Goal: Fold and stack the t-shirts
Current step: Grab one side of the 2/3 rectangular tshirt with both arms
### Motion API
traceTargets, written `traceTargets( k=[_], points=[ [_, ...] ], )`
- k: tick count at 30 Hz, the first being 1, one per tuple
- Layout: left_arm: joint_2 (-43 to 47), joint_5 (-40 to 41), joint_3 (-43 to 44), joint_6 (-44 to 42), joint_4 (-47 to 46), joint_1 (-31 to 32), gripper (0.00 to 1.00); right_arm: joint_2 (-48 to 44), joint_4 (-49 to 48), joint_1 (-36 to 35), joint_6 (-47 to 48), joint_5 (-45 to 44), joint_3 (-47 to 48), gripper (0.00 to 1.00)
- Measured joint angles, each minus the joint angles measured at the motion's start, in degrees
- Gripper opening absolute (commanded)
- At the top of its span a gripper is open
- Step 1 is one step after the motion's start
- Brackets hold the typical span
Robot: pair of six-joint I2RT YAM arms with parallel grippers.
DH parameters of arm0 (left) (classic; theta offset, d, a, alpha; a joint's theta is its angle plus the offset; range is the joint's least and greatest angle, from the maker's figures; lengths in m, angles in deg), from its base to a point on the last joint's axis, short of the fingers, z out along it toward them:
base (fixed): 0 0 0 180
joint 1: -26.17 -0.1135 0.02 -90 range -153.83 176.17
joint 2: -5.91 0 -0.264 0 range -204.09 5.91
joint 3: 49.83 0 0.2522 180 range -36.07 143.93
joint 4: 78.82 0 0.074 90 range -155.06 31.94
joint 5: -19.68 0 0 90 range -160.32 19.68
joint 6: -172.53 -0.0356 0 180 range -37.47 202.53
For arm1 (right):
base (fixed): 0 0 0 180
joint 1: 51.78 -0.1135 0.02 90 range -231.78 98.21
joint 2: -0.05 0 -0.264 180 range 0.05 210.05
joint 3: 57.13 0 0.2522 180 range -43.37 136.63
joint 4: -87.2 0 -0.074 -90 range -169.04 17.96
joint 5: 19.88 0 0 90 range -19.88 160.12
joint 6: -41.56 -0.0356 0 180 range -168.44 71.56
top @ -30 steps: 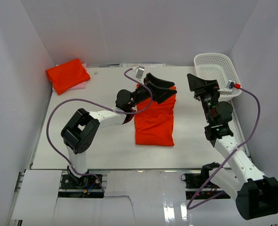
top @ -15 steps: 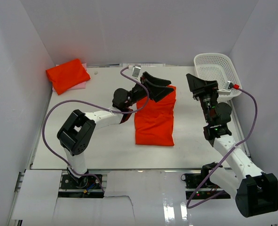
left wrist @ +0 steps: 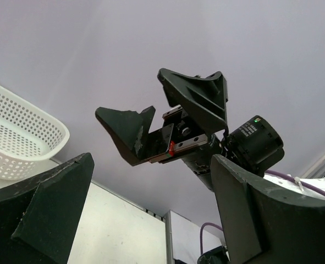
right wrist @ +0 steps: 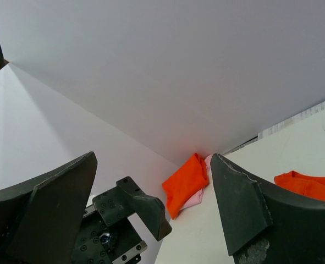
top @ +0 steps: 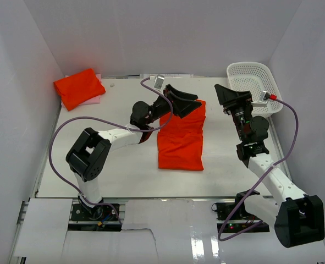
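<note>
An orange t-shirt (top: 180, 140) lies folded in a long strip on the middle of the white table (top: 124, 165). Its far end also shows in the right wrist view (right wrist: 310, 184). My left gripper (top: 191, 103) is open and empty, raised over the shirt's far end. My right gripper (top: 224, 100) is open and empty, held up in the air to the right of the shirt. At the back left corner a folded orange shirt (top: 78, 87) lies on a folded pink one (top: 94, 100). That stack also shows in the right wrist view (right wrist: 185, 182).
A white perforated basket (top: 255, 81) stands at the back right corner, close behind my right gripper; it also shows in the left wrist view (left wrist: 14, 137). White walls enclose the table on three sides. Each wrist camera looks across at the other gripper.
Both grippers have shifted only slightly, the left arm drawing a little left and the right gripper tilting a little further up. The shirts have not moved.
</note>
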Motion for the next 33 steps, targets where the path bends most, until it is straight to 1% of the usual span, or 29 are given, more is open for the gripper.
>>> traceTargets(
  k=[2, 5, 9, 11, 15, 17, 21, 26, 29, 33],
  points=[
    [0.46, -1.09, 0.42, -0.83, 2.95, -0.42, 0.98, -0.81, 1.22, 0.0, 1.84, -0.17, 0.44, 0.9],
    [4.11, -1.4, -0.63, -4.31, 10.25, -1.2, 0.98, -2.69, 8.31, 0.0, 7.56, -0.46, 3.58, 0.9],
    [14.6, 0.07, -4.39, -10.67, 22.4, -2.4, 0.98, -2.82, 21.79, 0.0, 16.55, 2.03, 13.64, 0.9],
    [20.06, 1.07, -5.09, -14.01, 28.63, -3.1, 0.98, -3.43, 26.25, 0.0, 20.15, 3.78, 16.28, 0.9],
    [30.01, 2.05, -10.08, -18.71, 37.29, -4.24, 0.98, -6.84, 35.43, 0.0, 25.68, 6.64, 14.47, 0.9],
    [33.18, 3.37, -12.15, -20.31, 43.12, -4.7, 0.98, -8.15, 39.98, 0.0, 27.69, 7.87, 12.63, 0.9],
    [35.26, 6.64, -13.94, -23.12, 55.01, -5.05, 0.98, -8.63, 49.96, 0.0, 30.97, 10.99, 10.54, 0.9],
    [35.76, 11.78, -16.37, -23.26, 67.54, -5.2, 0.98, -8.09, 60.76, 0.0, 33.83, 16.68, 9.84, 0.9],
    [36.22, 13.2, -19.15, -22.05, 71.41, -5.44, 0.98, -6.01, 66.05, -0.02, 35.65, 20.26, 9.51, 0.9],
    [37.09, 13.35, -24.92, -19.06, 73.09, -5.84, 0.98, -2.23, 71.67, -0.11, 37.97, 23.89, 6.23, 0.9]
  ],
)
